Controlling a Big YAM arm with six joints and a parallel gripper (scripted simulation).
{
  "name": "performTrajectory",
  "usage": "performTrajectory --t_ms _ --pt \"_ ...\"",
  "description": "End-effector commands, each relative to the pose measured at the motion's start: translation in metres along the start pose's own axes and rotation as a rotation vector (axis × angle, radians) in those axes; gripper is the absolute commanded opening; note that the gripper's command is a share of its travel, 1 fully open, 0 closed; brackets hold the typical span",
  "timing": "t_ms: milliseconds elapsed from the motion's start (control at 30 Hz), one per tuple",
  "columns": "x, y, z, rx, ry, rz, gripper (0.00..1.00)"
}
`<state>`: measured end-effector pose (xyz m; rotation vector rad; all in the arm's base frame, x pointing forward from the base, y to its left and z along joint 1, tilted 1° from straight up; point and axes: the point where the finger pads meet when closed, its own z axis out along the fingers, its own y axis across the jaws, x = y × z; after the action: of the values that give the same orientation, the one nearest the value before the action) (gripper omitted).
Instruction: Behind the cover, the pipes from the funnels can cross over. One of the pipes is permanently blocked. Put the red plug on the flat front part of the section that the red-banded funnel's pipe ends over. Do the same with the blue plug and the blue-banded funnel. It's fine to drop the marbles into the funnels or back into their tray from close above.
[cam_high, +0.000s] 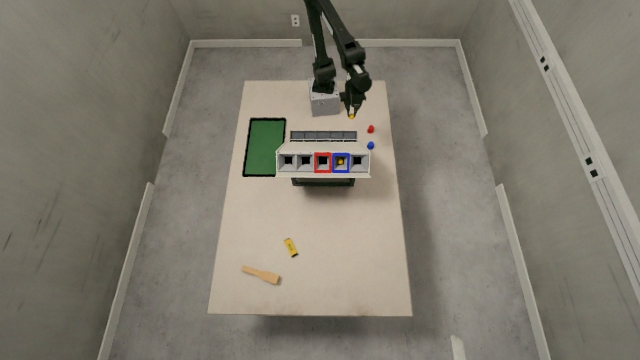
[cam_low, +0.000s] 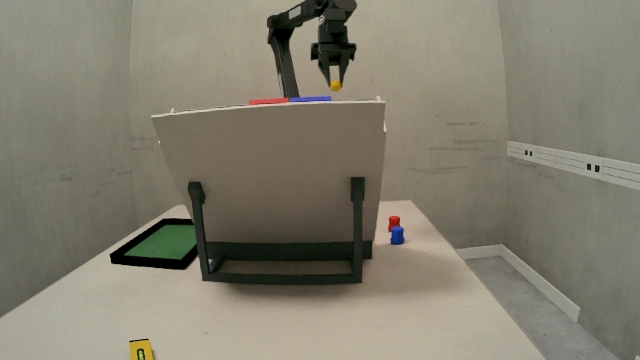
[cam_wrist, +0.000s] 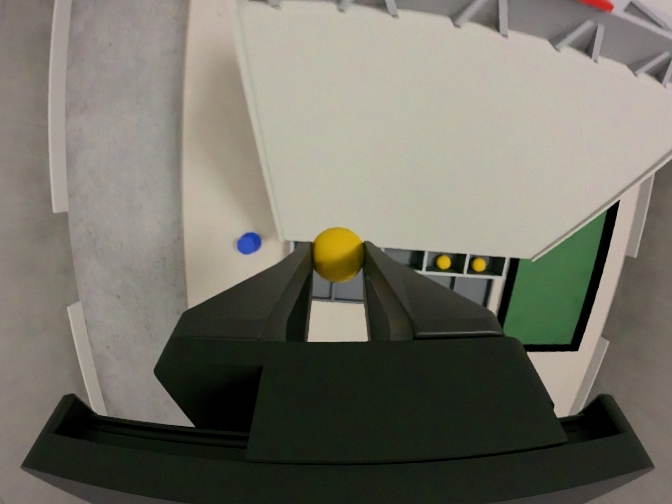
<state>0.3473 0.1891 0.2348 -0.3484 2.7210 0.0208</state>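
My gripper (cam_high: 351, 112) is shut on a yellow marble (cam_high: 351, 116). It hangs high behind the right end of the funnel rack, a little above the cover's top edge in the exterior view (cam_low: 335, 75). The marble also shows in the wrist view (cam_wrist: 337, 253). The red-banded funnel (cam_high: 323, 161) looks empty. A yellow marble sits in the blue-banded funnel (cam_high: 340, 161). The grey row of sections (cam_high: 323, 135) lies behind the rack, and two of its sections hold marbles (cam_wrist: 443, 262) (cam_wrist: 478, 264). The red plug (cam_high: 370, 129) and the blue plug (cam_high: 370, 145) stand on the table right of the rack.
The green marble tray (cam_high: 264, 146) lies left of the rack. The white cover (cam_low: 272, 170) on its dark stand hides the pipes. The arm's grey base (cam_high: 324, 102) stands behind the sections. A small yellow object (cam_high: 291, 247) and a wooden spatula (cam_high: 260, 274) lie near the table's front.
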Motion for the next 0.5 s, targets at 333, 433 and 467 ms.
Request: performTrajectory --t_ms 333,433,467 --pt "-0.035 0.021 -0.013 0.015 -0.049 0.076 0.0" --pt "-0.038 0.025 -0.014 0.017 -0.054 0.079 0.0" --pt "-0.038 0.025 -0.014 0.017 -0.054 0.079 0.0"
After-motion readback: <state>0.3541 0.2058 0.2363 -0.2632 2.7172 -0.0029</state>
